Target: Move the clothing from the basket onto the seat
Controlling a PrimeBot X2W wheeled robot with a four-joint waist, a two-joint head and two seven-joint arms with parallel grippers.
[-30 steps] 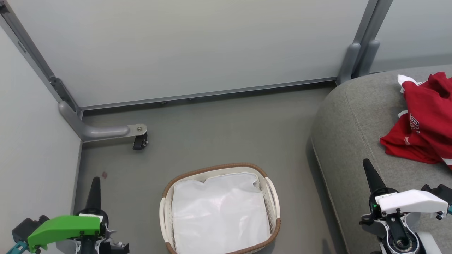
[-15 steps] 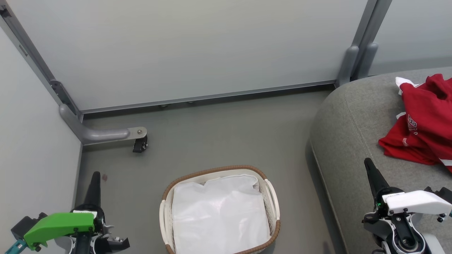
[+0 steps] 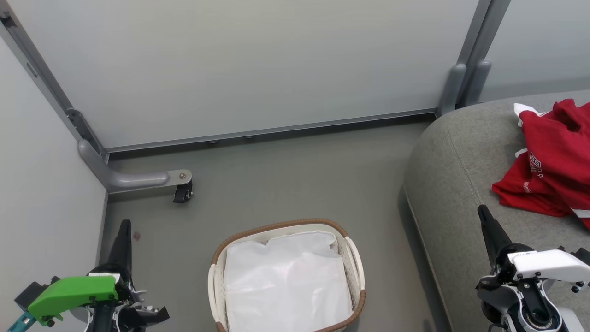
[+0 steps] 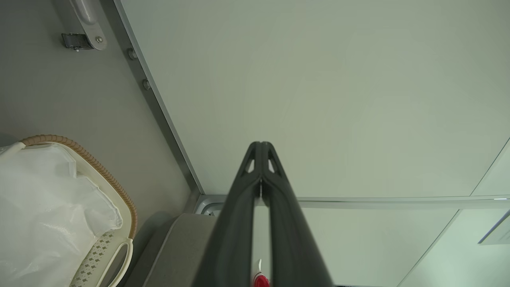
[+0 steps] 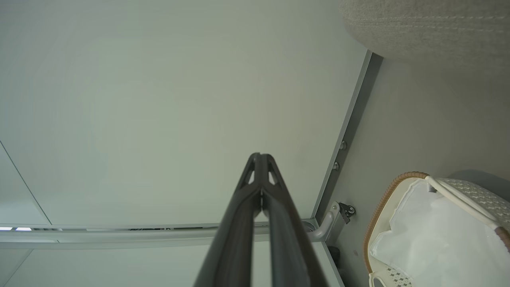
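Left wrist view: saw L gripper (image 4: 261, 145) w/ both dark fingers pressed together tip to tip, nothing held. Same in right wrist view for R gripper (image 5: 261, 156): fingers closed flat on each other, nothing between.

Hovered in the air, both, tips pointing toward far wall panel (image 3: 230, 64). L at near left over floor (image 3: 286, 175), R at near right, seen against the seat (image 3: 451, 184) in head view. Touched nothing w/ either.

Found basket (image 3: 276, 225) on floor between the two grippers, near side, apart from both. Inside it, white liner (image 3: 288, 281), crumpled, covering the btm.

Spotted clothing (image 3: 560, 157) as a red heap w/ white trim & lettering on the seat, far right, beyond R gripper & not touching it. Partly cut off by right edge of head view.

Noted seat right of basket, w/ strip of floor between. Noted grey bracket w/ black caster (image 3: 183, 190) at far left by wall corner, well apart from basket.
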